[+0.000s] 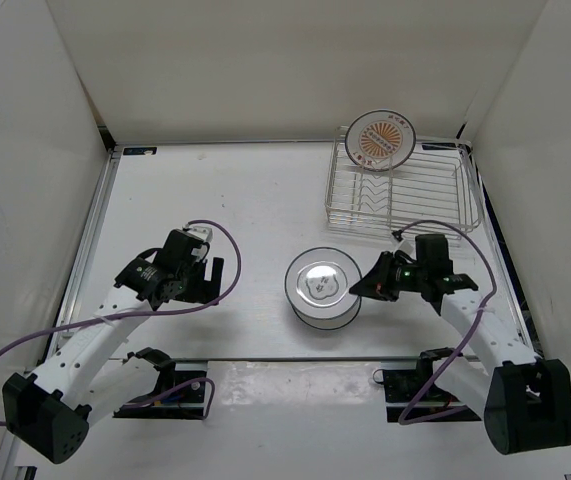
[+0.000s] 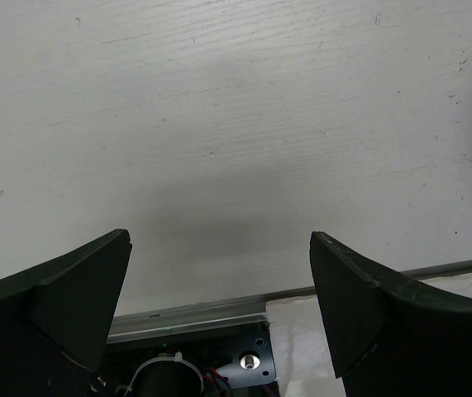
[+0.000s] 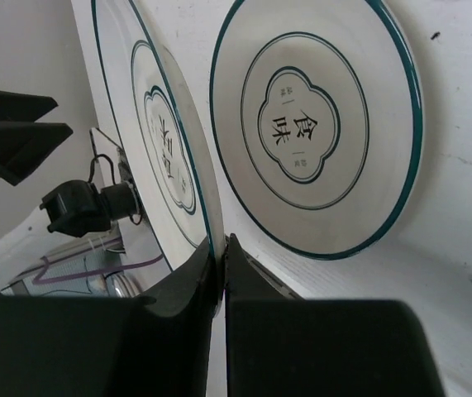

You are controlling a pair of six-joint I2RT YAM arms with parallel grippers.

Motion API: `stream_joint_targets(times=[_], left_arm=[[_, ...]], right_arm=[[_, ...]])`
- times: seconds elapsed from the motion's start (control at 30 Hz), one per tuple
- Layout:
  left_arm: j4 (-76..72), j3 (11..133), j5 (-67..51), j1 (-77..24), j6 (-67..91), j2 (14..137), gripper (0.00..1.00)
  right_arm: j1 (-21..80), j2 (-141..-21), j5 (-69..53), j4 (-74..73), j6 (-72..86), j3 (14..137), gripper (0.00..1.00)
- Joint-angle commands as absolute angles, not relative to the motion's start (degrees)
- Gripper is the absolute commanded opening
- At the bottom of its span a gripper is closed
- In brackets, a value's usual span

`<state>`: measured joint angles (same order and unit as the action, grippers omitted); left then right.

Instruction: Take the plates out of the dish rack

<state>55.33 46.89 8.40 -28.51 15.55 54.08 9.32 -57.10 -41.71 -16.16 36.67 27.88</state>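
**Dish rack** (image 1: 435,190): rectangular basket of thin silver wire with parallel bars, standing at 1 o'clock on the table (image 1: 215,190), which is a matt white board with a faint grain.

**Sunburst plate** (image 1: 383,139): round, glossy white, with a dark rim and an orange-red rayed centre. It stands on edge in the rack's far left part, at 11 o'clock within the basket, and tilts back.

**Held plate** (image 1: 323,281): round, white and glazed, with a thin teal rim, an inner ring and a lobed medallion bearing dark characters. It sits at the table's centre, roughly level, directly above the flat plate.

**Flat plate** (image 3: 318,132): same pattern and shape as the held plate. It lies face up on the table beneath the held plate.

**Right gripper** (image 3: 221,244): two black wedge-shaped fingers, pinched on the held plate's rim at that plate's 3 o'clock in the overhead view.

**Left gripper** (image 2: 219,240): black matt fingers (image 2: 78,298) spread wide with nothing between them. It hangs over bare table at 9 o'clock from the plates, well apart from them.
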Motion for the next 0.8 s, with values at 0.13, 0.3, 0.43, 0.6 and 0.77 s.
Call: stream_joint_targets(times=[0.13, 0.3, 0.43, 0.6, 0.77], left_arm=[[55.4, 48.3, 10.0, -28.6, 16.1, 54.0, 1.0], [55.6, 48.3, 10.0, -28.6, 15.8, 54.4, 1.0], [55.5, 48.4, 9.8, -28.7, 15.8, 54.7, 1.0], [55.5, 48.6, 9.7, -28.6, 15.8, 54.7, 1.0], [55.4, 48.3, 9.6, -28.7, 15.8, 54.8, 1.0]], right_arm=[[13.2, -59.5, -37.3, -8.0, 35.8, 25.2, 0.0], [13.9, -62.8, -35.0, -6.2, 35.6, 23.7, 0.0], [13.9, -64.1, -33.8, -6.4, 35.5, 24.1, 0.2], [14.1, -63.2, -31.0, -13.0, 32.7, 27.1, 0.53], [14.0, -62.5, -25.0, -25.9, 26.7, 35.1, 0.56]])
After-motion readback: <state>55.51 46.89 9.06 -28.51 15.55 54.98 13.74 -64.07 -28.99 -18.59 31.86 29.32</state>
